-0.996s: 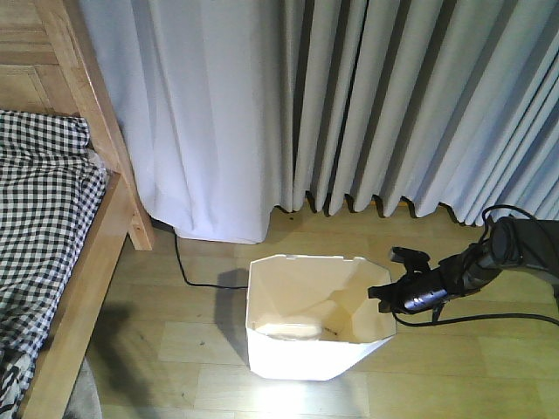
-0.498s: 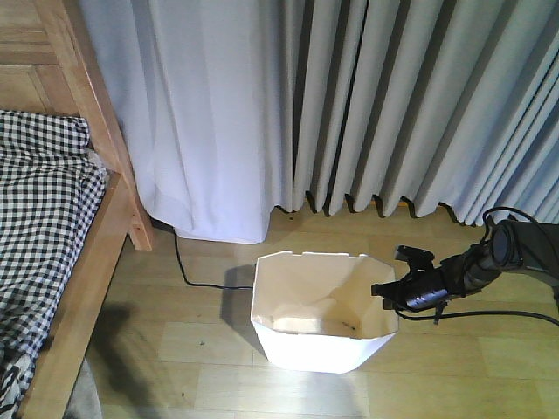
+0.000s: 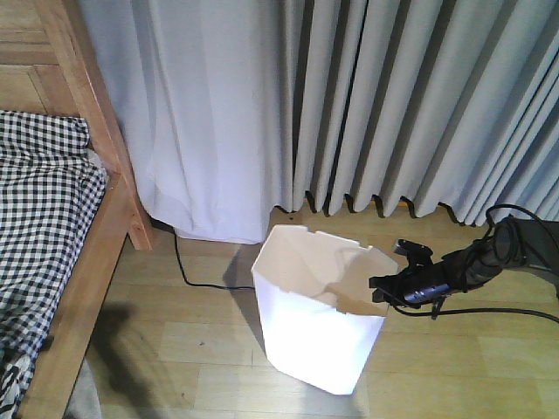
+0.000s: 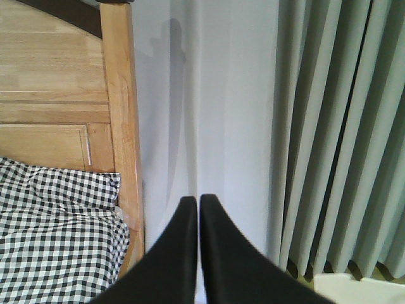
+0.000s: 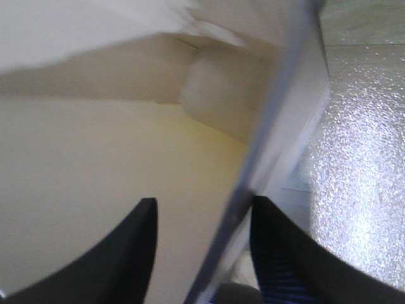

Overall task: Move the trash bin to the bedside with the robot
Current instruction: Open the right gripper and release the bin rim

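The right gripper [image 3: 381, 290] grips the right rim of the white trash bin [image 3: 314, 336], which stands tilted on the wooden floor [image 3: 175, 340] before the curtains [image 3: 393, 105], well apart from the bed [image 3: 52, 227], while the left gripper [image 4: 193, 209] is closed, holding nothing.

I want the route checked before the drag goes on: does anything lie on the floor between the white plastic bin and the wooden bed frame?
Only a thin black cable crosses the wooden floor between the white plastic bin and the light wooden bed frame. The right pincer straddles the bin's rim.
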Robot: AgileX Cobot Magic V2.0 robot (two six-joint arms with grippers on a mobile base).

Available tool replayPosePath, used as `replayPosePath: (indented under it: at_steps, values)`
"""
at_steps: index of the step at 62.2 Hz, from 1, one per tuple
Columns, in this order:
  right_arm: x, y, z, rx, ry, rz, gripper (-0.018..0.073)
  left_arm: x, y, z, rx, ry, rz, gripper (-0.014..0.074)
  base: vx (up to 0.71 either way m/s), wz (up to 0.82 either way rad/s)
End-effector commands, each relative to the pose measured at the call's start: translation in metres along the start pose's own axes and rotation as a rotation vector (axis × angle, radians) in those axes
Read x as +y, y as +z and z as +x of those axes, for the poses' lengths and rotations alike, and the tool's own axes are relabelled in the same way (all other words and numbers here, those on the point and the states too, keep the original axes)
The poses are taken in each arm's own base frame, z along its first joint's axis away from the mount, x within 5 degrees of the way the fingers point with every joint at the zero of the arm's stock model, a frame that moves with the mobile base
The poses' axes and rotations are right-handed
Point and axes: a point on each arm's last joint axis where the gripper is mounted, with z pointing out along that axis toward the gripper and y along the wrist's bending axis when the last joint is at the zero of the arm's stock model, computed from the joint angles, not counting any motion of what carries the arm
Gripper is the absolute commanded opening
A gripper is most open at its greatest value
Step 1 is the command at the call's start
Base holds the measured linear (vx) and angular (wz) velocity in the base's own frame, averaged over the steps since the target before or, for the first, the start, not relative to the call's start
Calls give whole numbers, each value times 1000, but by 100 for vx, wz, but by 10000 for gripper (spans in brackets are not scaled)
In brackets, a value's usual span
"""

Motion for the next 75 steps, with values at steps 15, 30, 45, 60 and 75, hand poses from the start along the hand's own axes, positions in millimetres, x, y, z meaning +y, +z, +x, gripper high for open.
replayPosePath:
  at_steps: [15, 30, 45, 60, 75]
  values:
    - [13, -26, -31, -45, -37, -22, 405, 0, 1, 2, -60, -12, 9, -6, 0, 0]
    - [10, -32, -37, -63, -63, 37, 405, 0, 1, 2, -60, -12, 9, -6, 0, 0]
    - [10, -40, -47, -104, -65, 84, 405, 0, 1, 2, -60, -12, 9, -6, 0, 0]
    - [12, -47, -51, -118, -71, 97, 405, 0, 1, 2, -60, -12, 9, -6, 0, 0]
    - [11, -68, -36, -102, -70, 209, 405, 0, 1, 2, -60, -12, 9, -6, 0, 0]
